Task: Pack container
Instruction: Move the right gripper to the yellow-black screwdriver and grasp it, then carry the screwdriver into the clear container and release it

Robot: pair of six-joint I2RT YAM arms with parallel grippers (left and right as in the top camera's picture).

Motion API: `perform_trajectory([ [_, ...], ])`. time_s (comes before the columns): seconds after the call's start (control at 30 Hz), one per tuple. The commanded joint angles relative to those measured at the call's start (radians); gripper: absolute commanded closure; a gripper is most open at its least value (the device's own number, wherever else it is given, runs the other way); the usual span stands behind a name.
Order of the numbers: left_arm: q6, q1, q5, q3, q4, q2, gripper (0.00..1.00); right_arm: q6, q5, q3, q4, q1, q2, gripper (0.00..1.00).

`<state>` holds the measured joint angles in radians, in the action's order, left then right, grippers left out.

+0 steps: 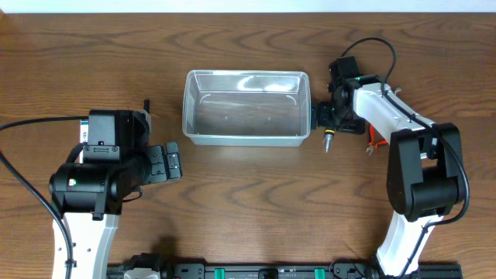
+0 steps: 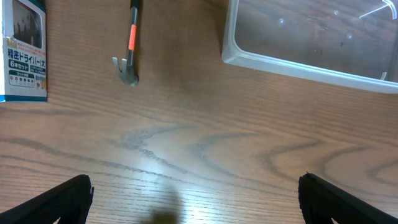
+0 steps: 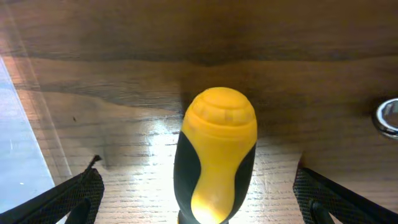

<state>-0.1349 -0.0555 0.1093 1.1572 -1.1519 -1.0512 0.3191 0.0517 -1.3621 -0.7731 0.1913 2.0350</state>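
Note:
The clear plastic container point(image 1: 246, 108) stands in the middle of the table with nothing inside; its corner shows in the left wrist view point(image 2: 298, 62) and its wall at the left edge of the right wrist view point(image 3: 18, 124). A screwdriver with a yellow and black handle point(image 3: 214, 155) lies on the table just right of the container point(image 1: 327, 142). My right gripper point(image 1: 329, 124) point(image 3: 202, 202) is open, one finger on each side of the handle, not touching it. My left gripper point(image 1: 174, 161) point(image 2: 196, 199) is open and empty over bare wood, near the container's front left corner.
A small hammer with an orange band point(image 2: 129, 50) lies left of the container, mostly hidden under my left arm in the overhead view. A blue-white screwdriver-set box point(image 2: 23, 53) lies further left. A red-handled tool point(image 1: 372, 141) lies by my right arm. A metal ring point(image 3: 388, 117) is at right.

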Motion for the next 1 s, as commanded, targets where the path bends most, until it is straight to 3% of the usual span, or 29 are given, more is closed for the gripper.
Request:
perform_trajectory([
  [0.0,-0.009,0.000,0.010,0.019,-0.003,0.008,0.02,-0.013,0.009,-0.010,0.002,0.008,0.034,0.01],
  [0.2,-0.009,0.000,0.010,0.018,-0.003,0.008,0.02,-0.009,0.008,-0.010,-0.010,0.008,0.035,0.14],
  [0.7,-0.009,0.000,0.010,0.018,-0.003,0.008,0.02,-0.009,0.008,-0.010,-0.055,0.008,0.035,0.64],
  [0.97,-0.009,0.000,0.010,0.019,-0.004,0.008,0.02,-0.009,0.008,-0.010,-0.063,0.008,0.035,0.83],
])
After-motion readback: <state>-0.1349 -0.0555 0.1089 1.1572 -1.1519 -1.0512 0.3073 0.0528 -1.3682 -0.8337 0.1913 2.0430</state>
